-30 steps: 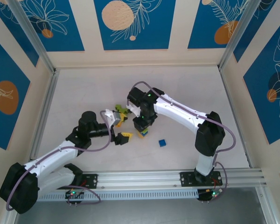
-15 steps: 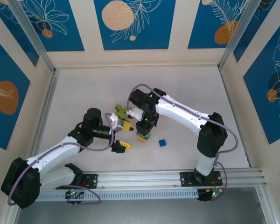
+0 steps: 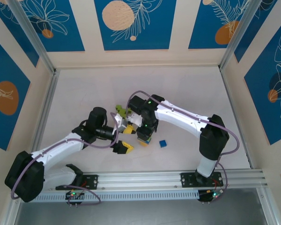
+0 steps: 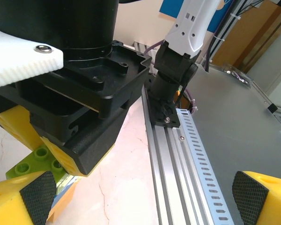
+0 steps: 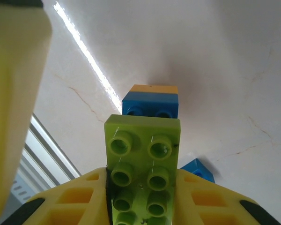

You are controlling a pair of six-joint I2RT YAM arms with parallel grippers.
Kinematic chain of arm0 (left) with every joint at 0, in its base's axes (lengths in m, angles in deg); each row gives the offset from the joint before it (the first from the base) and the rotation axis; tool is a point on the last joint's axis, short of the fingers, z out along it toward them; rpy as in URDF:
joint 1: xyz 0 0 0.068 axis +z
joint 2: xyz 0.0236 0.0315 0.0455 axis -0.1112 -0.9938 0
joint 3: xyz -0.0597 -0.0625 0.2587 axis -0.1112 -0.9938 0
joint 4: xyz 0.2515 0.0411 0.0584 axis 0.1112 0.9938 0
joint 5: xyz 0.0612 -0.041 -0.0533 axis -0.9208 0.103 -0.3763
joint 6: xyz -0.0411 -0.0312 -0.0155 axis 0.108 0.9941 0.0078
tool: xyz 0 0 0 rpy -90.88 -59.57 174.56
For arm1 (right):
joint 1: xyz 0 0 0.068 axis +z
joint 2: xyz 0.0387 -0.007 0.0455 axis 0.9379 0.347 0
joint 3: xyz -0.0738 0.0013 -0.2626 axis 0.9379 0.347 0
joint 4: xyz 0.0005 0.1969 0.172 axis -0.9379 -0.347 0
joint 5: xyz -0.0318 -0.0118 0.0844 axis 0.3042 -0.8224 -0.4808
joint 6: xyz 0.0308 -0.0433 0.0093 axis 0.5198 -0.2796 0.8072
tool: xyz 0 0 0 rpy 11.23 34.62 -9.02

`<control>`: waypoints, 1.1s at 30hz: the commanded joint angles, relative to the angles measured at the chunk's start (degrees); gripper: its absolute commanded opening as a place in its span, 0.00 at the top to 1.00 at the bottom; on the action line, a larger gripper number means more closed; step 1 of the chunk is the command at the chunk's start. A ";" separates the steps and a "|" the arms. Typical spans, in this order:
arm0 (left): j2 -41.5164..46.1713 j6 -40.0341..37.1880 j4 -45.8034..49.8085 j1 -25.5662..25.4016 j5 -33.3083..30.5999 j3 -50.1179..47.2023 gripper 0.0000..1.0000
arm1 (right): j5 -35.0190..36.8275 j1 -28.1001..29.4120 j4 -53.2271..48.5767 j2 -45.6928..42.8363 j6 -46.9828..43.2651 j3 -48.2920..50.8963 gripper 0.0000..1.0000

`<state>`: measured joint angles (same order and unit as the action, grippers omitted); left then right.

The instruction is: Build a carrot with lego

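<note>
Because we want to hold up the green brick [image 5: 143,154] with the stack [image 5: 150,104], our right gripper [image 5: 145,206] squeezes the brick tight between its two fingers. The brick's bumps face the wrist camera, and its far end pokes out right at the stack. We cannot tell if the two touch.

The stack is a blue piece stuck to an orange piece.

Our left gripper [image 3: 125,137] waits just beside the stack with its fingers far apart and nothing in them. We think it is there so it can hold the stack.

A loose blue brick [image 3: 163,143] lies near the stack on the other side. A green pile [image 3: 123,111] lies just past the stack, away from our arm bases.
</note>
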<state>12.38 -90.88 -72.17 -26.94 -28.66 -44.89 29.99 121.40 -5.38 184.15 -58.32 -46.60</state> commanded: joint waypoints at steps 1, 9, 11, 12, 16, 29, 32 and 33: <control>0.56 -1.10 -1.59 -0.14 -5.52 1.33 0.01 | -2.71 0.92 0.97 -1.70 -0.94 0.83 0.69; 0.54 -0.37 -3.00 0.03 -8.30 0.70 0.01 | -1.79 -0.73 0.29 -9.32 -0.36 0.21 0.70; 0.13 -0.24 -3.17 0.01 -8.58 0.77 0.01 | -1.34 -0.98 -0.74 -10.32 -0.18 0.26 0.70; 0.03 0.02 -3.53 0.21 -9.02 0.67 0.01 | -1.14 -1.14 -1.44 -10.75 -0.02 0.20 0.70; 2.22 4.02 -8.85 2.87 -9.88 -1.78 0.01 | -1.19 -1.10 -3.52 -12.11 0.52 0.99 0.70; 10.12 20.10 -26.63 17.61 -16.02 -10.82 0.00 | -5.29 4.53 -1.60 -9.04 -4.40 5.63 0.70; 10.20 20.98 -27.58 18.37 -16.13 -11.18 0.01 | -5.51 5.51 -1.44 -6.46 -5.76 4.48 0.70; 10.54 20.94 -27.44 18.47 -16.25 -11.22 0.01 | -5.59 5.67 -1.66 -5.41 -6.19 3.89 0.70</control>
<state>21.84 -71.93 -96.38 -9.41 -44.24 -55.47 26.93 126.49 -6.65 176.89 -61.86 -41.61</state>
